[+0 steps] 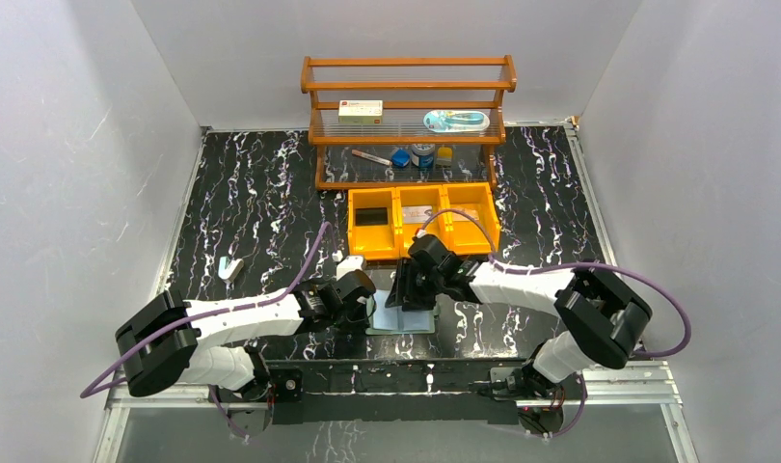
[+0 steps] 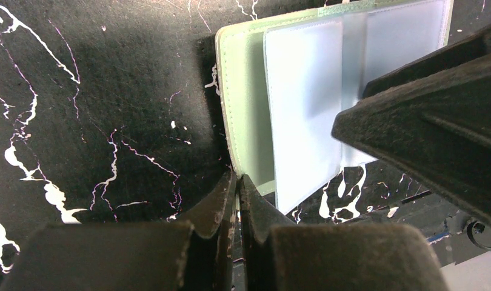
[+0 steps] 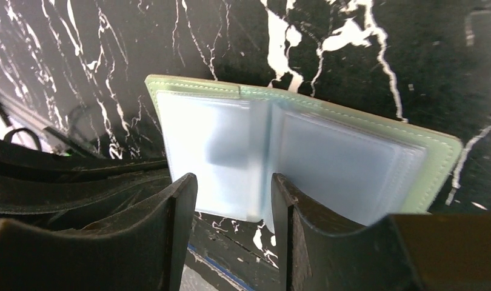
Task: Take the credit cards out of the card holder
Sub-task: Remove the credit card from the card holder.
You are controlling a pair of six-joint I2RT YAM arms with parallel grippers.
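Observation:
The sage-green card holder lies spread open on the black marble table near the front edge, its pale blue-green sleeves facing up. No credit cards show in the sleeves. My left gripper is shut, its tips at the green cover's near left corner. Whether it pinches that edge I cannot tell. My right gripper stands open just over the sleeves' near edge, nothing between its fingers. From above, it hangs over the holder's far side and the left gripper is at its left side.
An orange three-compartment bin sits just behind the holder, with a dark flat piece in its left compartment and a greyish one in the middle. A wooden shelf with small items stands at the back. A small white object lies at left.

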